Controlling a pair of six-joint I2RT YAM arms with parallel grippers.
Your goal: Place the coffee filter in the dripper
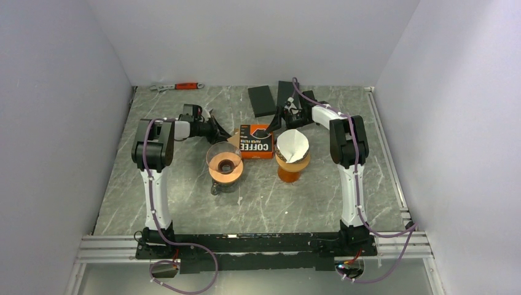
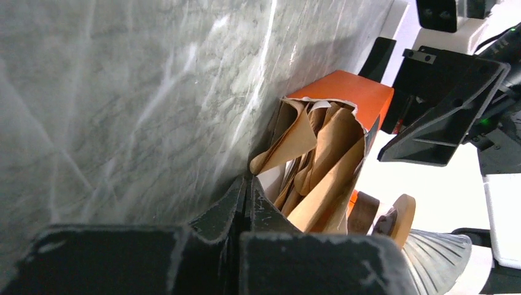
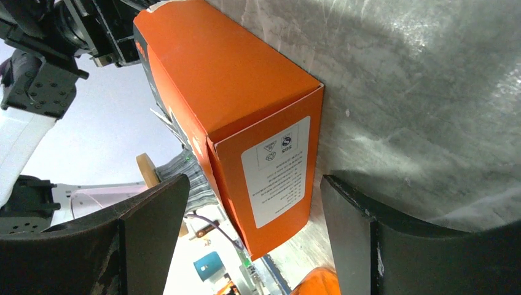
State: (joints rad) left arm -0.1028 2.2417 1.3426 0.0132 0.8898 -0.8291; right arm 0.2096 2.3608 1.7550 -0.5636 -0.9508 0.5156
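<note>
Two jaws: left gripper (image 2: 247, 187) closed beside filters (image 2: 319, 160), hold unclear; right gripper (image 3: 252, 183) wide, straddling box (image 3: 233, 80).
Dripper (image 1: 225, 163): nearer left.

White-linked, black-jointed left arm (image 1: 158, 190) and right arm (image 1: 351, 190) carry purple cables (image 1: 215, 267); fingers (image 2: 215, 221) seem scuffed.

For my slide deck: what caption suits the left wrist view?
Left gripper shut at the open orange filter box, brown paper filters fanning out.
</note>
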